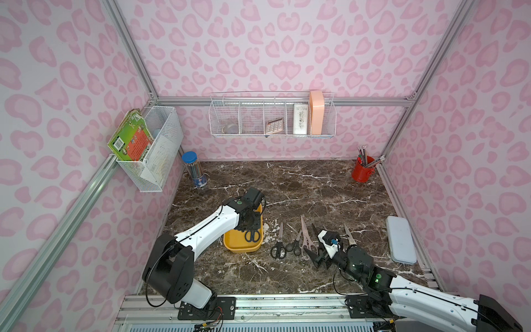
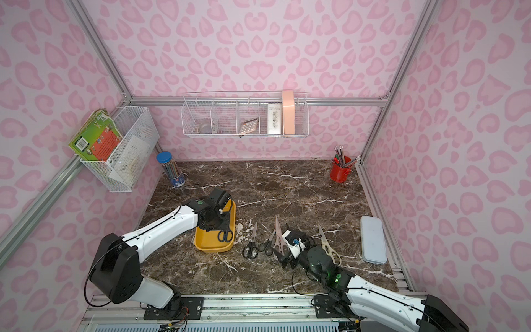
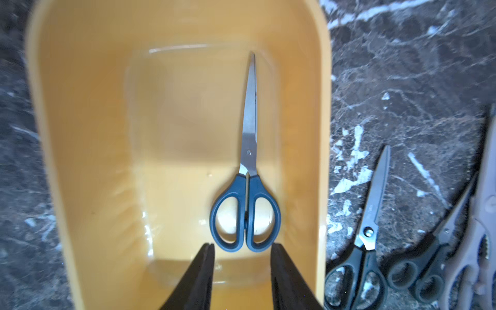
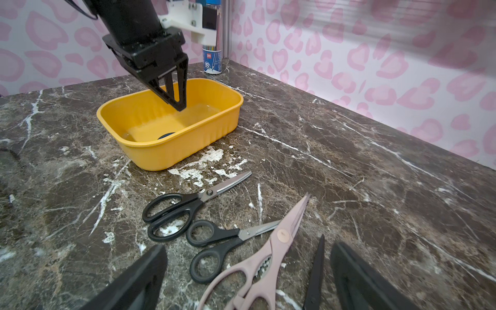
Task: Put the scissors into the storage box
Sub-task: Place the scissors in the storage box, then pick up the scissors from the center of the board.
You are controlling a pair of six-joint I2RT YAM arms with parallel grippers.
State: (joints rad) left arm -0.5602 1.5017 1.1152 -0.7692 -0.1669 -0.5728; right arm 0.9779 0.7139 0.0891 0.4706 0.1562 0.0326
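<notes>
The yellow storage box (image 1: 230,244) (image 3: 80,134) stands at the table's left middle. One pair of dark blue scissors (image 3: 248,188) (image 1: 252,235) lies flat on its floor. My left gripper (image 3: 243,245) (image 4: 178,106) hangs open over the box, just behind the blue handles and not touching them. To the right of the box lie a large black pair (image 4: 182,206), a smaller black pair (image 4: 220,241), a pale pink pair (image 4: 271,255) and a black blade (image 4: 316,268). My right gripper (image 4: 249,249) (image 1: 317,258) hovers wide open over the pink handles. A cream-white pair (image 2: 327,247) lies further right.
A flat grey-blue case (image 1: 400,244) lies by the right wall. A red cup of pencils (image 1: 363,169) stands at the back right, a blue-lidded pencil tube (image 1: 195,169) at the back left. White wire baskets (image 1: 273,117) (image 1: 152,149) hang on the walls.
</notes>
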